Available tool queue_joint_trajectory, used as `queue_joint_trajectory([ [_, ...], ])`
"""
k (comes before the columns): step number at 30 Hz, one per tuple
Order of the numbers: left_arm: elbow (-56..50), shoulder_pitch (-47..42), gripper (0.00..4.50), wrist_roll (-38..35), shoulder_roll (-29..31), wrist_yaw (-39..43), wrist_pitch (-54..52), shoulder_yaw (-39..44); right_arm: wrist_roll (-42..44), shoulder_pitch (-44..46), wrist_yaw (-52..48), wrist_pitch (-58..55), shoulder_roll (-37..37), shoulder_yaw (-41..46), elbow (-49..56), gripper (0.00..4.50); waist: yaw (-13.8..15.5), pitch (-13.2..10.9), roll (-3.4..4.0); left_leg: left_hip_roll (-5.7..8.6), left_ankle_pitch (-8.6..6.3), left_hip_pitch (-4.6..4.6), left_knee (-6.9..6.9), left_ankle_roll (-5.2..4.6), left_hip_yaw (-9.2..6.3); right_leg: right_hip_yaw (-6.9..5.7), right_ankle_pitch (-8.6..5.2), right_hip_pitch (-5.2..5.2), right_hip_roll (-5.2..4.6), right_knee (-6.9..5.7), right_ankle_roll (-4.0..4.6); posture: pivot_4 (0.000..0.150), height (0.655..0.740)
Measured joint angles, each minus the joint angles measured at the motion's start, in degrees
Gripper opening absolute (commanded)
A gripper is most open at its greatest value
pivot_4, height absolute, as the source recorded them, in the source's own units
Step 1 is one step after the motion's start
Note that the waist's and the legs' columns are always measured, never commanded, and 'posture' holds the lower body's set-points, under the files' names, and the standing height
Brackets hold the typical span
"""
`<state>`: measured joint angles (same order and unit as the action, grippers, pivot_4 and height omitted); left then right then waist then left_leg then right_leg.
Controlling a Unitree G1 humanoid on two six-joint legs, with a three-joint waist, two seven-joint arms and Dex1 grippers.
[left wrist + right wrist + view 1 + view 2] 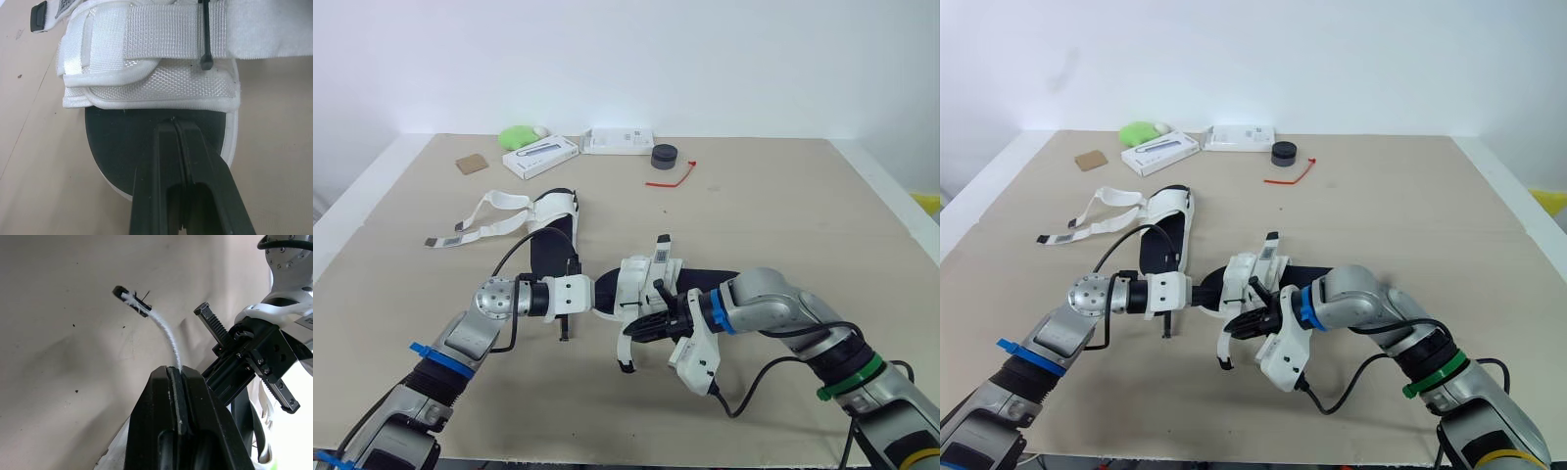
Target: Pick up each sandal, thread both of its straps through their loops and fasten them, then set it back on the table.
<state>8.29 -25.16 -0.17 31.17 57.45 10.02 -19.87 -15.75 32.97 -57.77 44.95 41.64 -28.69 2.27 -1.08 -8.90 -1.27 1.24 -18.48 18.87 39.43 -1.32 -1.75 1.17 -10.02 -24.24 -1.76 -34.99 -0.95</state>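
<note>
Near sandal (641, 281) half-fastened — far sandal (556, 230) lies unstrapped.

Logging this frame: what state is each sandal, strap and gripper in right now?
near sandal: held by both grippers, one strap loose.
far sandal: lying on the table, straps undone and splayed out.
left gripper: shut on the near sandal's black sole.
right gripper: shut on the loose strap.
</note>
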Motion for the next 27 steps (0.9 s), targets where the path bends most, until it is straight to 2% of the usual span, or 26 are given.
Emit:
queue_joint_trajectory([
  [5,0.2,0.0,0.0,0.0,0.0,0.0,0.2,0.0,11.2,-1.6,-2.0,-13.5,-2.2,0.7,2.2,0.06,0.0,0.0,0.0,-0.01,0.0,-0.01,0.0,0.0,-0.04,-0.01,0.0,0.03,-0.03,-0.01,0.0,0.15,0.74],
  [12,0.3,-0.2,0.0,0.0,-0.1,0.3,0.5,0.0,31.0,-3.4,-2.7,-50.3,-3.6,5.6,13.0,0.06,0.1,0.0,0.02,-0.02,0.0,0.1,0.0,0.0,-0.23,-0.28,-0.05,-0.04,-0.35,-0.01,0.09,0.15,0.74],
  [21,0.8,-0.5,0.0,0.0,-0.4,0.4,1.0,0.0,40.8,-4.4,2.9,-75.0,-6.2,10.6,19.8,0.06,0.1,0.0,0.03,0.02,0.0,0.21,0.0,0.01,-0.3,-0.43,0.01,-0.09,-0.38,0.01,-0.05,0.15,0.74],
  [27,1.5,-1.0,0.0,0.0,-0.5,0.5,1.4,0.0,43.6,-1.7,7.2,-85.7,-9.0,13.2,19.6,0.06,0.1,0.0,0.04,0.04,0.01,0.24,0.01,0.02,-0.31,-0.44,0.11,-0.11,-0.39,0.02,-0.24,0.15,0.74],
])
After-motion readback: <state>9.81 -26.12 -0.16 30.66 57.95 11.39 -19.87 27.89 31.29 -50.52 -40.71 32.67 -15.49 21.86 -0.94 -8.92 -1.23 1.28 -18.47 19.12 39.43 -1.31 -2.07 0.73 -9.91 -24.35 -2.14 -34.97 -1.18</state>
